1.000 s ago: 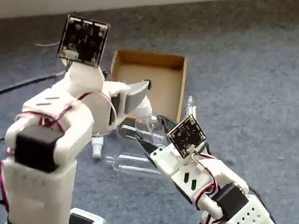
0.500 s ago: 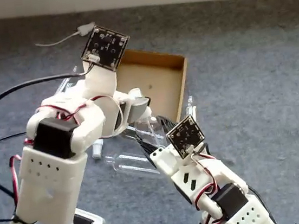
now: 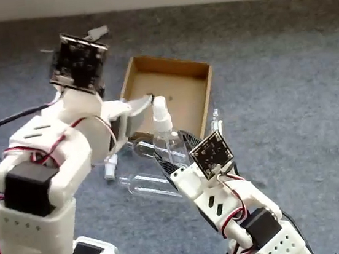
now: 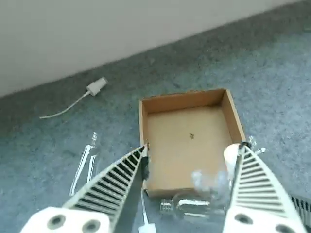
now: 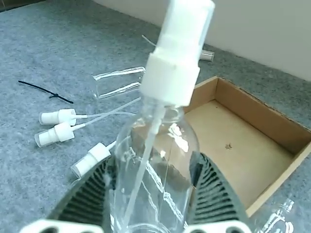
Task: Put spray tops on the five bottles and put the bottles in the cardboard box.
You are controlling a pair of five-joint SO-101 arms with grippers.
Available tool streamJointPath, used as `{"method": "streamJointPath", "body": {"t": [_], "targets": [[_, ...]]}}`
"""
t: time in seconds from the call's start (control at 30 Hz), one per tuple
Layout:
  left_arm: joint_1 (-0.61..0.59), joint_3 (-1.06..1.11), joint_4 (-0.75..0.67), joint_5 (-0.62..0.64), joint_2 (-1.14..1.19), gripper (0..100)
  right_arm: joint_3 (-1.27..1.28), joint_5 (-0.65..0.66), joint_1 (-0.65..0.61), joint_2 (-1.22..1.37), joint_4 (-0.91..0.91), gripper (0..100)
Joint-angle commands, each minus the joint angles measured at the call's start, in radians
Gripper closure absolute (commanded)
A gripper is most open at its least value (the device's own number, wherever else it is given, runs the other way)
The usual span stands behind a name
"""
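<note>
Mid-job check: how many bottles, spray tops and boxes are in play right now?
Bottles: 5 (held bottle; lying bottles)
Spray tops: 5 (fitted top; loose tops)
Cardboard box: 1
Total: 11

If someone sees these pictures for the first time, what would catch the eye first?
The clear bottle with its white spray top, upright in the right gripper, just in front of the cardboard box. Then the left gripper, open, close beside the bottle.
</note>
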Motion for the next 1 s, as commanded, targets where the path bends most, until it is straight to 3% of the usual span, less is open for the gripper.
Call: {"method": "streamJointPath", "body": {"t": [0.0, 0.1, 0.33, 0.63, 0.97], "targets": [[-0.019, -0.067, -0.115, 0.000, 0.101, 76, -0.012, -0.006, 0.012, -0.010, -0.021, 99.5], [-0.015, -0.081, -0.120, -0.002, 0.173, 80, -0.012, -0.006, 0.012, -0.010, -0.021, 99.5], [-0.012, -0.076, -0.025, -0.035, 0.191, 79, -0.012, -0.006, 0.012, -0.010, -0.021, 99.5], [0.130, -0.074, 0.106, -0.052, 0.067, 79, -0.012, -0.006, 0.012, -0.010, -0.021, 99.5], [0.050, -0.039, 0.129, -0.054, 0.051, 79, -0.010, -0.006, 0.012, -0.010, -0.021, 99.5]]}}
